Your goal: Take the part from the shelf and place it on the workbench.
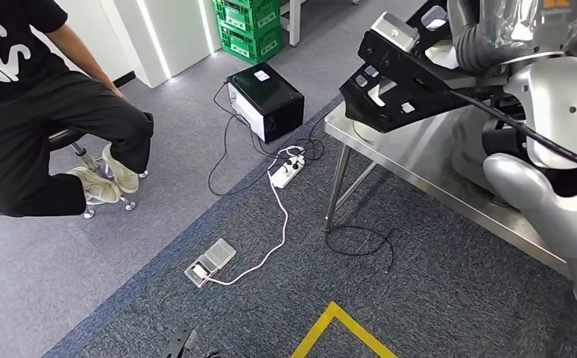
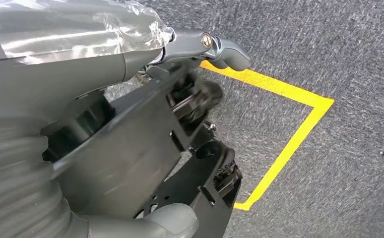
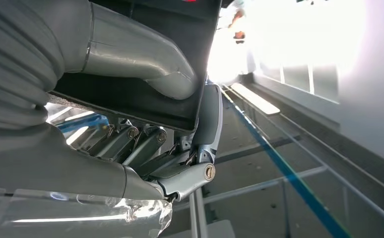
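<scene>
One black part [image 1: 401,78], flat with cutouts and white labels, sat tilted in the upper right of the head frame, over the near corner of the steel surface [image 1: 420,160]; whether it touched the surface, can't tell. Only the right hand held it. Left hand [image 2: 145,124]: open, carpet with a yellow tape corner [image 2: 299,129] below. Right hand [image 3: 180,148]: thumb pressed on the part's flat face, fingers [image 3: 205,124] wrapped around its edge. Left of the surface: black box [image 1: 267,101], white power strip [image 1: 287,170] with cables, clear case [image 1: 211,261] on the carpet. Green crates [image 1: 248,28] top centre. Seated person [image 1: 39,104] on a stool, upper left.
</scene>
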